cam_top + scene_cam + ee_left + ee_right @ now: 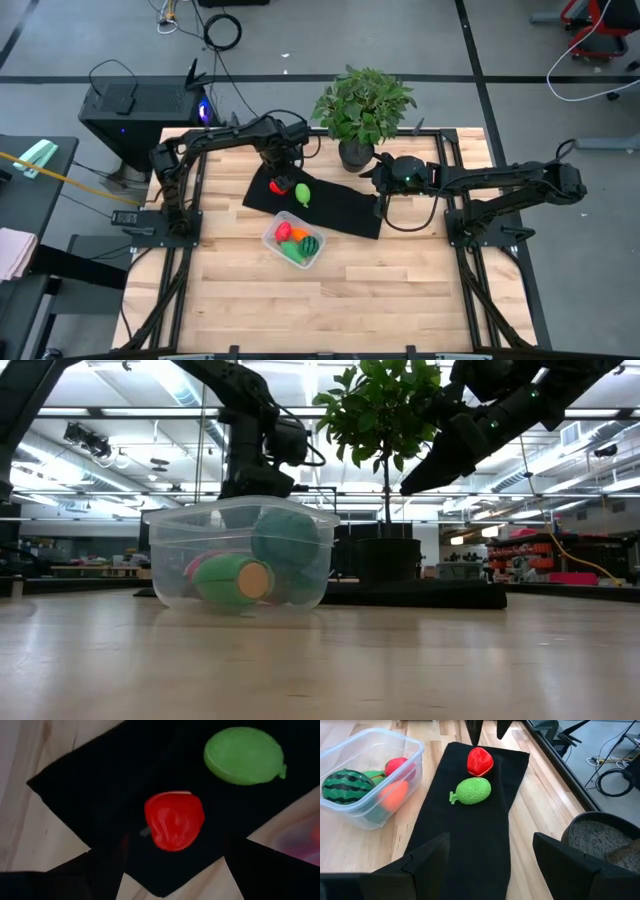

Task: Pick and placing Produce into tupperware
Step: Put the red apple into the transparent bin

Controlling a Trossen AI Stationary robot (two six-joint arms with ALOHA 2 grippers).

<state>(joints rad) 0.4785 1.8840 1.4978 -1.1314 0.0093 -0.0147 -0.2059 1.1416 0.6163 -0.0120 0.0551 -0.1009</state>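
1. No text, label, brand, number or sign is showing legibly in any of the four views.
2. The tupperware [292, 241] is carrying no readable mark on its clear walls.
3. The produce pieces are bearing no lettering.
4. The black mat [340, 207] is showing no printing.
5. The arms are displaying no readable badge.
6. The room behind the tabletop is too far off in the low view for any sign to be read.
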